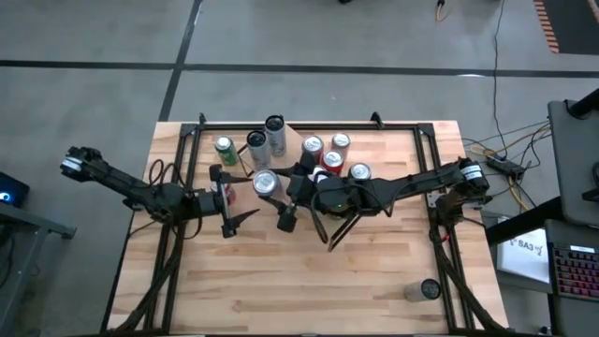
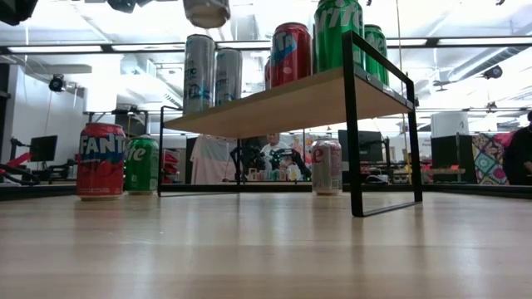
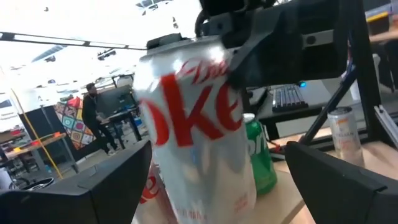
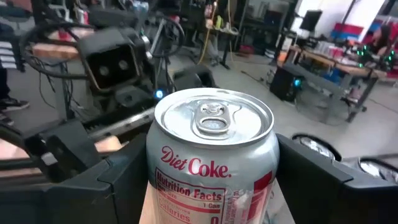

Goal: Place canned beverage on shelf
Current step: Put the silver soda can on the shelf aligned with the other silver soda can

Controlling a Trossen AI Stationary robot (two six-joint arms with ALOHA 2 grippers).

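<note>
A silver Diet Coke can (image 4: 211,155) hangs upright in the air with my right gripper (image 1: 271,189) shut on it. In the low view its bottom (image 2: 206,12) shows above the level of the shelf. The shelf (image 2: 283,104), a light-wood board on black end frames, carries several cans, among them tall silver ones (image 2: 199,73), a red one (image 2: 291,54) and a green one (image 2: 338,33). My left gripper (image 1: 234,198) is open just left of the can. Its fingers (image 3: 99,186) stand wide on either side of the can, apart from it. My right gripper pinches the can's side wall (image 4: 163,186) between its two fingers, one on each side of the body below the rim. The fingers come level from the table's right side. The can is upright, its top (image 4: 213,118) up, lifted clear of the table.
On the table by the shelf stand a Fanta can (image 2: 101,159), a green can (image 2: 141,164) and a Coke can (image 2: 326,166). One more can (image 1: 429,290) sits near the table's near right corner. A black rail frame (image 1: 187,140) borders the tabletop.
</note>
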